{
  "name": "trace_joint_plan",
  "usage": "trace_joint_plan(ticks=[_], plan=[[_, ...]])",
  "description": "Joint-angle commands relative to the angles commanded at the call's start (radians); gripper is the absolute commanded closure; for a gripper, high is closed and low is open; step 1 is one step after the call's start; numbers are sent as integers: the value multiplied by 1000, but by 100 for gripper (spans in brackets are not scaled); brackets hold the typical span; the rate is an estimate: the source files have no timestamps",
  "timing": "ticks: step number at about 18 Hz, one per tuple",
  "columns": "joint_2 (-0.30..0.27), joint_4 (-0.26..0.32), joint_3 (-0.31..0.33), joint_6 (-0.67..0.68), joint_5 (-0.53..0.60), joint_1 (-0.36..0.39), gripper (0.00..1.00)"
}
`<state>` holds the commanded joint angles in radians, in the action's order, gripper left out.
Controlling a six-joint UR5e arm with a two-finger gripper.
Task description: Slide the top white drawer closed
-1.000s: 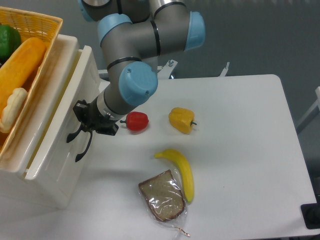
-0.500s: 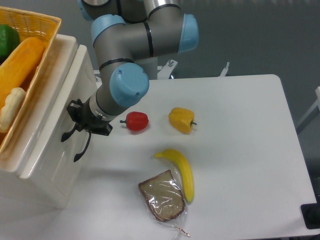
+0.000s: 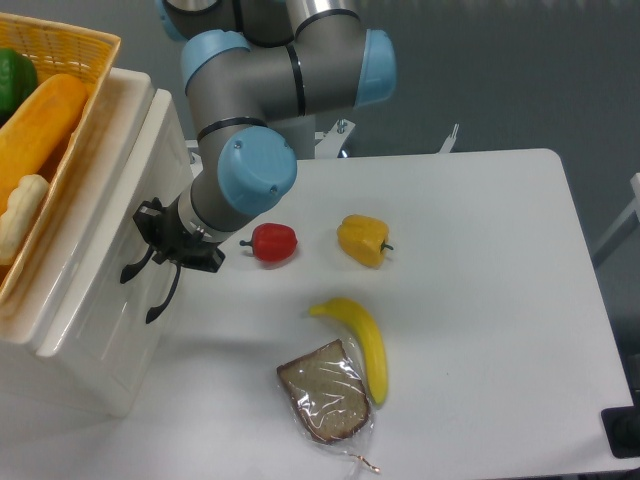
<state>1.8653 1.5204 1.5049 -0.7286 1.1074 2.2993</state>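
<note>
The top white drawer (image 3: 105,235) is the glossy cream box at the left. Its front panel tilts across the view, and its curved black handle (image 3: 133,268) sits just left of the lower drawer's handle (image 3: 160,298). My gripper (image 3: 152,243) is black, and its tip presses against the drawer front just above the handle. Its fingers look closed together and hold nothing. The drawer is shut, with only a narrow seam along the panel's upper edge.
A wicker basket (image 3: 70,45) with bread and a green pepper sits on top of the cabinet. On the table lie a red pepper (image 3: 273,243), a yellow pepper (image 3: 363,240), a banana (image 3: 358,340) and bagged bread (image 3: 325,395).
My gripper has moved left against the drawer front. The front panel and its handle have slid left with it, and the gap has closed.
</note>
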Motion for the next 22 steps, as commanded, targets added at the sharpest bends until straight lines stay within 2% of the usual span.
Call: trace_joint_plan(ticks=[2,4,7,9,14,16,20,22], plan=[[-2,-35,0,0,26,29,0],[0,-100,0,-5,61,63,0],[3,-193,0,-44,227,100,0],[11,-213,0,-96,320,133,0],[61,-272,-14,-271,362,290,0],[104,-272,-29,-366,371,330,0],[176,-292,-61,-507,479,382,0],[205,-319,-75,-555,496,420,0]])
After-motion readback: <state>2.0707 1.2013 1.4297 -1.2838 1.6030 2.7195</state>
